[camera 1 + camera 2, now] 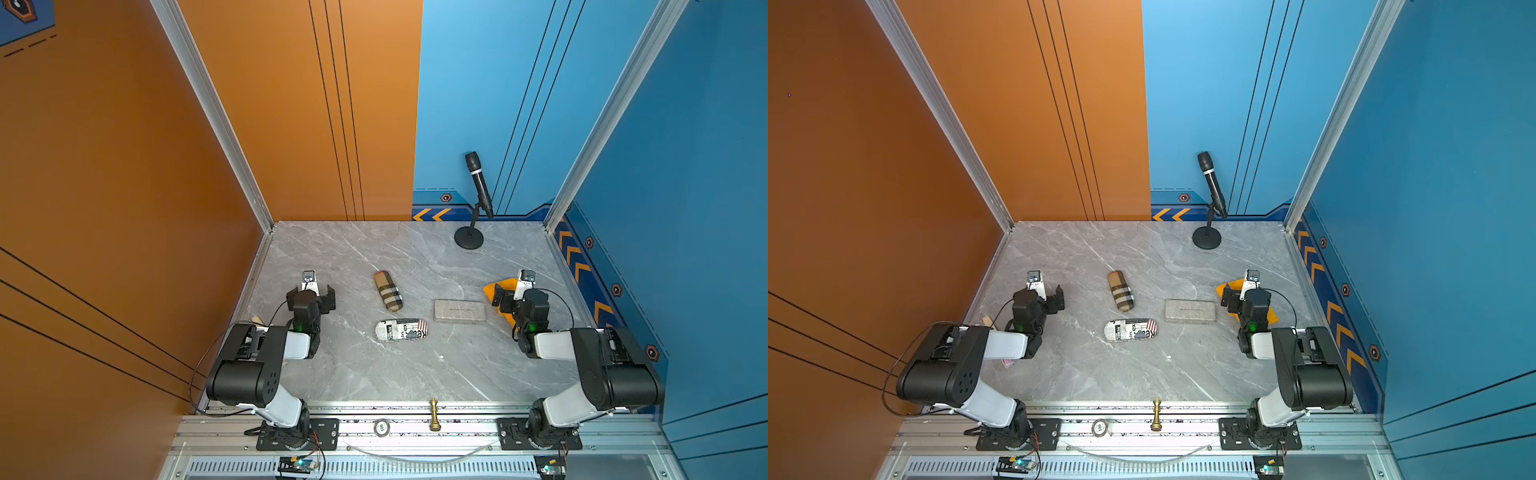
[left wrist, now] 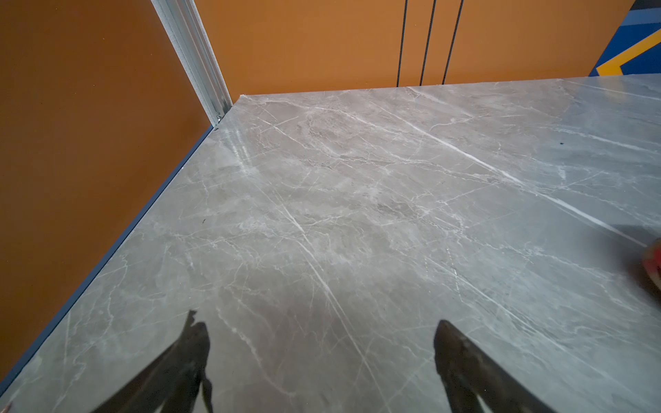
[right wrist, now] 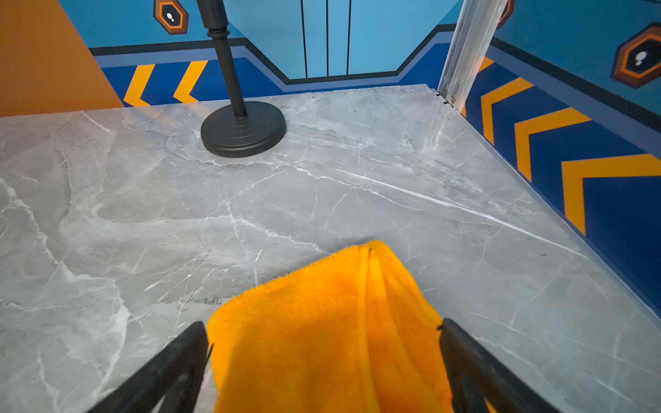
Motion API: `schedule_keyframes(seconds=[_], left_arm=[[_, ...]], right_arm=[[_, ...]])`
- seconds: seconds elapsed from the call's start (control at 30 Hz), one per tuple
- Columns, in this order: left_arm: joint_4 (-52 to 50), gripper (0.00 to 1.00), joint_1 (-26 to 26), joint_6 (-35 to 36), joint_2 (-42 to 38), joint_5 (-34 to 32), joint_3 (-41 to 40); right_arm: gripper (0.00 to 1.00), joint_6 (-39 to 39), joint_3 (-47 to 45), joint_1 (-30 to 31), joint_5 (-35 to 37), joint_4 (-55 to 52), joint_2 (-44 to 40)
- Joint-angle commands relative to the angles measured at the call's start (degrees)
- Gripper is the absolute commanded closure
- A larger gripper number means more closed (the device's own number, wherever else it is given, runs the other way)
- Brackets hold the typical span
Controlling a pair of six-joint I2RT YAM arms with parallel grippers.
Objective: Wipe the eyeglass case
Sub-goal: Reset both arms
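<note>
Three eyeglass cases lie mid-table in both top views: a tan plaid one point(image 1: 388, 290), a newspaper-print one point(image 1: 401, 330) and a grey rectangular one point(image 1: 459, 311). A folded orange cloth point(image 1: 500, 289) lies flat at the right. My right gripper point(image 1: 517, 299) hovers over it, open. In the right wrist view the cloth point(image 3: 322, 321) fills the gap between the spread fingers point(image 3: 179, 357) of that gripper point(image 3: 323, 339), which do not pinch it. My left gripper point(image 1: 311, 296) is open and empty, left of the plaid case. The left wrist view shows it point(image 2: 322, 336) over bare marble.
A black microphone on a round stand point(image 1: 469, 239) is at the back right. A gold chess piece point(image 1: 434, 415) and a round disc point(image 1: 381, 428) sit on the front rail. Orange wall point(image 1: 124, 208) bounds the left, blue wall point(image 1: 685, 208) the right.
</note>
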Motion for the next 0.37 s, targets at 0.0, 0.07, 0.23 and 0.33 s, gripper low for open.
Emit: schedule_keyframes(seconds=[0.0,0.07,0.23,0.33], left_arm=[[-0.34,0.02,0.32,-0.55,-0.33,1.14,0.15],[-0.3,0.02,0.33,-0.53,-0.32,1.15,0.17],[-0.35,0.02,0.32,-0.54,-0.26,1.14,0.16],[-0.34,0.02,0.32,-0.49,-0.27,1.14,0.19]], right_arm=[[0.0,-1.17,1.13,0.22,1.74,-1.79,-0.62],[0.01,-1.27,1.09,0.28,1.79,-1.75,-0.47],[0.01,-1.18,1.18,0.13,1.56,-1.77,-0.35],[0.0,-1.3,1.11,0.22,1.64,-1.53,-0.42]])
